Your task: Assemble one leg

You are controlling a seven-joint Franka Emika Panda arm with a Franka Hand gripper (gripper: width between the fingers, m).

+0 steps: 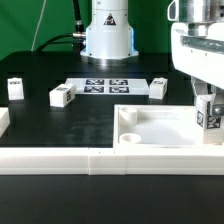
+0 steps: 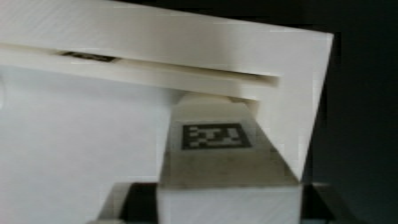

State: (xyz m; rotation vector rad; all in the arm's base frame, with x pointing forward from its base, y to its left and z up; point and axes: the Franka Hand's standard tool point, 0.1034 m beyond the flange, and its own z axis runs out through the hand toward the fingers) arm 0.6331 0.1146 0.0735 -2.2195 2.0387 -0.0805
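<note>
3 small white blocky legs (image 1: 62,96) sit loose on the black table (image 1: 40,125) in the exterior view, near the flat marker board (image 1: 105,86), while the gripper (image 1: 208,112) on the exterior view's right pinches a 4th leg (image 1: 210,120) upright over the near right corner of the big white tray (image 1: 160,125). 1 smooth square leg (image 2: 217,150) with a black-and-white tag fills the wrist view, its tip touching the tray's (image 2: 89,120) shiny flat face beside a long raised rim, with dark fingers (image 2: 125,205) pressed on its sides.
</note>
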